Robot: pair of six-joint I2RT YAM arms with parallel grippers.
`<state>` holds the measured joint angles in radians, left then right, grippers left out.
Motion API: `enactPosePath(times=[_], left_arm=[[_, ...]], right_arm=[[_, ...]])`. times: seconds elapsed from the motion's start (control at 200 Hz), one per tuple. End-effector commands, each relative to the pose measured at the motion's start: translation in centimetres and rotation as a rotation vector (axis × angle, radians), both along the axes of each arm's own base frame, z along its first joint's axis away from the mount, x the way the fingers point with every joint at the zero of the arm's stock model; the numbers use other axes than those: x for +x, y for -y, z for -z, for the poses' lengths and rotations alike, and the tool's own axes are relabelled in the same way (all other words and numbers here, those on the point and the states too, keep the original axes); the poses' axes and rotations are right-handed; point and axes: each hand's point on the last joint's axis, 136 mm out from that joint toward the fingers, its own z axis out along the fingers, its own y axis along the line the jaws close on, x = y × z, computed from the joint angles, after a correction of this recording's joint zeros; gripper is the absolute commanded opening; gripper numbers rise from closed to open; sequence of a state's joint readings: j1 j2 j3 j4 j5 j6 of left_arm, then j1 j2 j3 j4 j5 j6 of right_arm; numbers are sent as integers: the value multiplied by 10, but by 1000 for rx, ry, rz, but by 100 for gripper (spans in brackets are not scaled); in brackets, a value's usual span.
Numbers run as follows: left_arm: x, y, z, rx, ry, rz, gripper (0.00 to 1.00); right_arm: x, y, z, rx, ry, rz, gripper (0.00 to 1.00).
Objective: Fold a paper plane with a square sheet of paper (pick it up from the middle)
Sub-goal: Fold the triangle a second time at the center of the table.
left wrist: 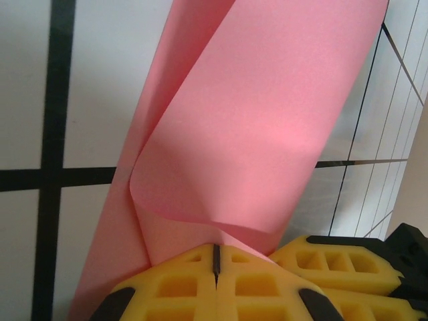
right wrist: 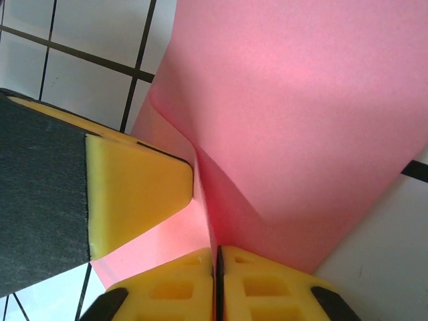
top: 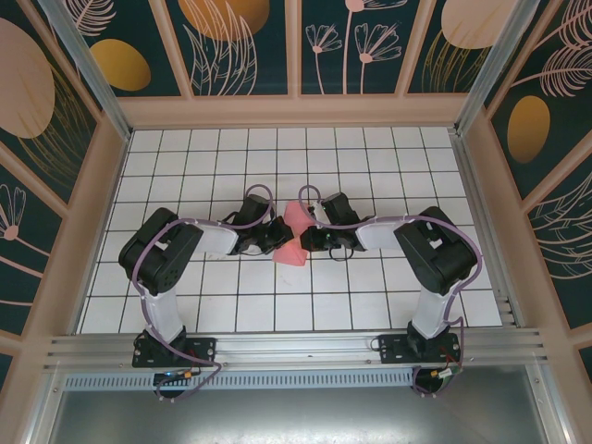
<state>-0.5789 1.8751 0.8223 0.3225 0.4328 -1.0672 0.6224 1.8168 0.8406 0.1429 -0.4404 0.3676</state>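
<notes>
**Both hands pinch the pink sheet at mid-desk, fold line running between them**

The sheet of paper (top: pixel 294 225) is on the desk (top: pixel 370 296), in the middle of the tiled surface where the two arms meet. The left hand (top: pixel 277 239) comes in from the left and the right hand (top: pixel 312 239) from the right, fingertips almost facing. Both are equally near the sheet.

Each wrist view shows yellow fingers pressed together with only a thin seam between them, and pink paper running into that seam. I read both hands as clamped on the sheet, with neither one spread.

From above, the sheet's long axis runs away from the arm bases, crossways to the line joining the two hands. It is no longer flat. In the left wrist view one flap curls over in a soft roll with no sharp crease, and in the right wrist view a crease leads down to the fingers.

Judging by this, the next move depends on the hands working along that near-to-far axis, so that the loose roll flattens onto the crease line.
</notes>
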Motion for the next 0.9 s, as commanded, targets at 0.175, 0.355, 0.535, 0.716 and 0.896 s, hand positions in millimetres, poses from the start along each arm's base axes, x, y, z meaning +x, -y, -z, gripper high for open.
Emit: enactPosePath(times=[0.175,0.355,0.535,0.716,0.896], left_arm=[[-8,-18,28,114,-47,-15,4],[-8,-17,27,107,-43,-12,4],[-8,-17,26,106,-38,-5,4],[-7,-15,25,99,-34,2,4],[-7,-14,24,97,-34,3,4]], right_arm=[[15,27,-19,-78,32,156,37],[11,32,-48,3,27,235,47],[-7,4,-76,206,-36,190,23],[-23,-25,-70,197,-106,125,11],[-24,-38,-53,142,-152,102,7]])
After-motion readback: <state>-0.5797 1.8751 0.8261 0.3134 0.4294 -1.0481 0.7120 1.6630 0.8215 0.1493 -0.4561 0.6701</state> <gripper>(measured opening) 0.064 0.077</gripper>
